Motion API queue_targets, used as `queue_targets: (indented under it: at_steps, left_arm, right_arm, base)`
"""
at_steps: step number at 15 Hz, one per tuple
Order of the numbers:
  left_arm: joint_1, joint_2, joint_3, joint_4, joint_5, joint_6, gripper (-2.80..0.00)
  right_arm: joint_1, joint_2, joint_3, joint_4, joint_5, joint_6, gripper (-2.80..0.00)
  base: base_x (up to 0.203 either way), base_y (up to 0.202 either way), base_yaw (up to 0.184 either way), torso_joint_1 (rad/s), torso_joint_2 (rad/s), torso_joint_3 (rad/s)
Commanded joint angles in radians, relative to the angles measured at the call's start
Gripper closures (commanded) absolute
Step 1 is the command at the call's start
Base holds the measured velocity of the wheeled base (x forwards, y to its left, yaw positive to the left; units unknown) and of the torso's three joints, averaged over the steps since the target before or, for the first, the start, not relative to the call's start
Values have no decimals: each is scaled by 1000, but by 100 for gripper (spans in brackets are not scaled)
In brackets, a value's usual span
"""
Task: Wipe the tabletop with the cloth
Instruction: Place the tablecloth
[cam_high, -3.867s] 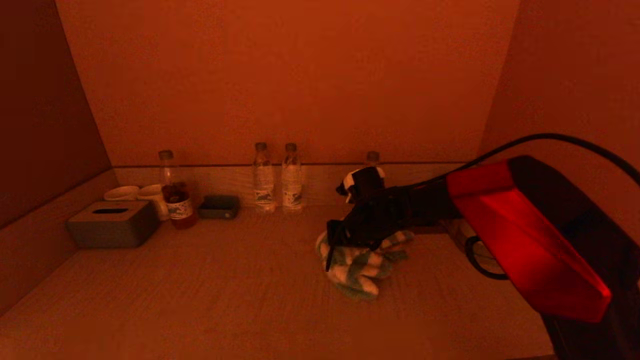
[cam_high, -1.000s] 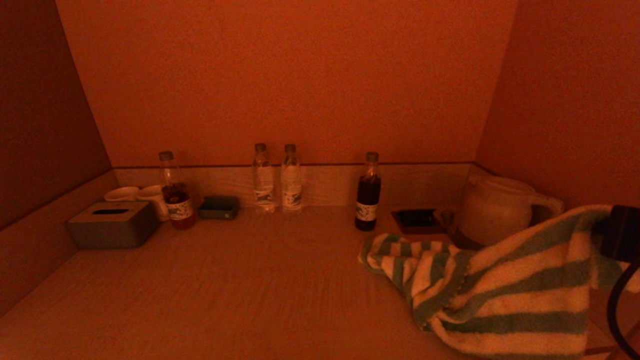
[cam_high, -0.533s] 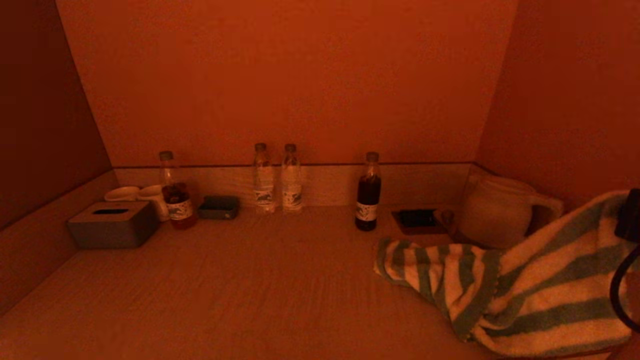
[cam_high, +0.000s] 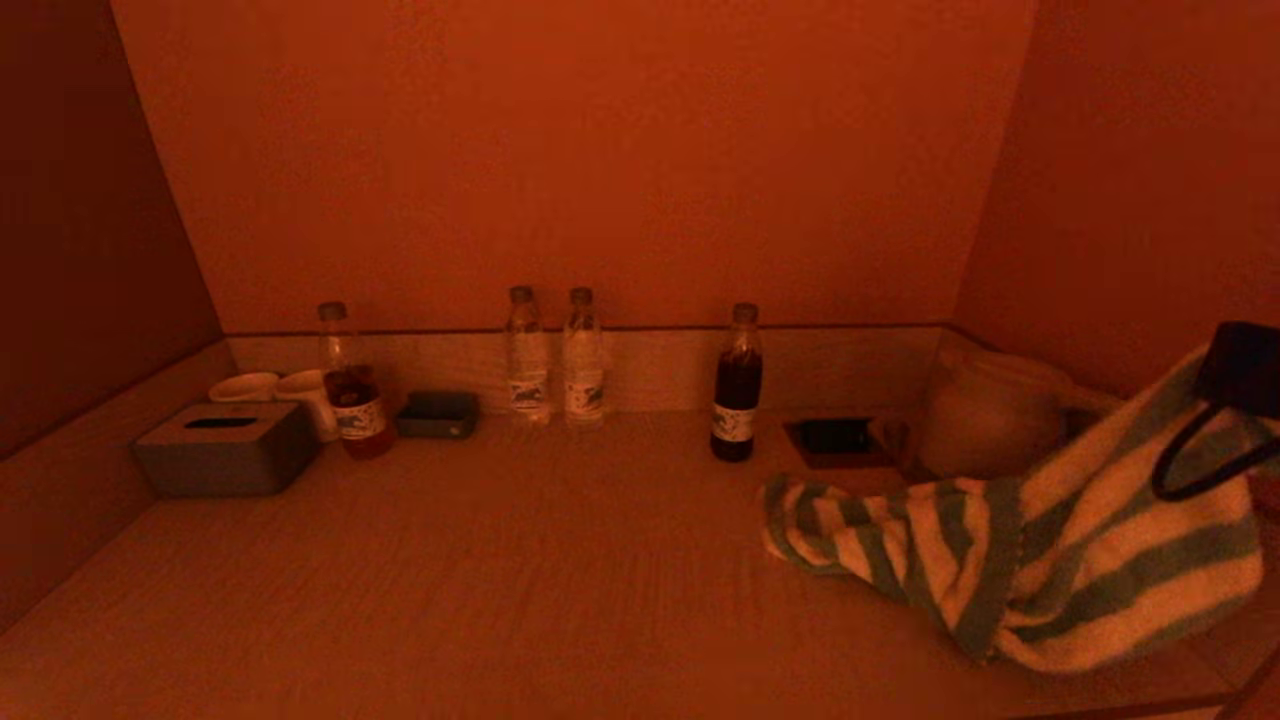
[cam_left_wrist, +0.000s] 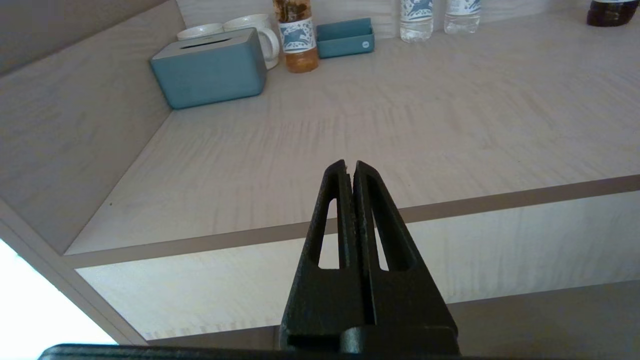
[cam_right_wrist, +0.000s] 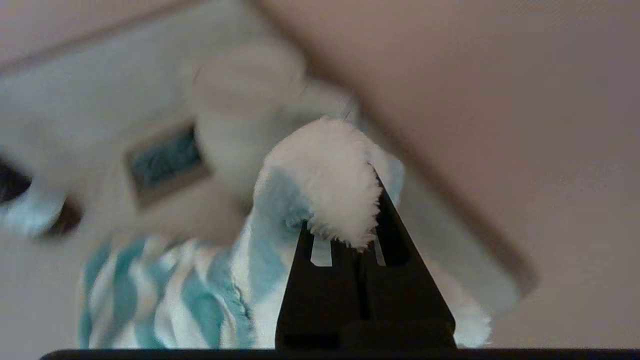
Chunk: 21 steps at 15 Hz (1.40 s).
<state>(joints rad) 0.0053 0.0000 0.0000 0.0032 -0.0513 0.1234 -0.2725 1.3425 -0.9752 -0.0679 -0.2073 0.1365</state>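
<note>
The striped white and blue-green cloth hangs from my right gripper at the right edge of the head view, its free end trailing on the wooden tabletop. My right gripper is shut on a fluffy fold of the cloth, lifted above the table near the right wall. My left gripper is shut and empty, parked in front of the table's front edge; it does not show in the head view.
Along the back stand a tissue box, two mugs, a tea bottle, a small dark tray, two water bottles and a dark bottle. A kettle and a dark coaster sit at the back right.
My right gripper has pulled back to the right and risen with the cloth, which has unfolded from a bundle mid-table; its trailing end has slid right.
</note>
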Motion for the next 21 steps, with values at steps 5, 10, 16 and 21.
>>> queue_targets:
  at_steps: [5,10,16,21]
  left_arm:
    - [-1,0,0,0,1,1,0]
    - [1,0,0,0,-1,1,0]
    - [1,0,0,0,-1,1,0]
    - [-1,0,0,0,-1,1,0]
  right_arm:
    - [-96,39,-41,-130,-29,31,0]
    - [-96,7,-31,-127,-26,28,0]
    - [-61,-124,-24,-131,86,28,0]
    - [-5,-219,-37,-133,232,23,0]
  base:
    - [0,0,0,0,0,0]
    - [0,0,0,0,0,0]
    - [0,0,0,0,0,0]
    - [0,0,0,0,0,0]
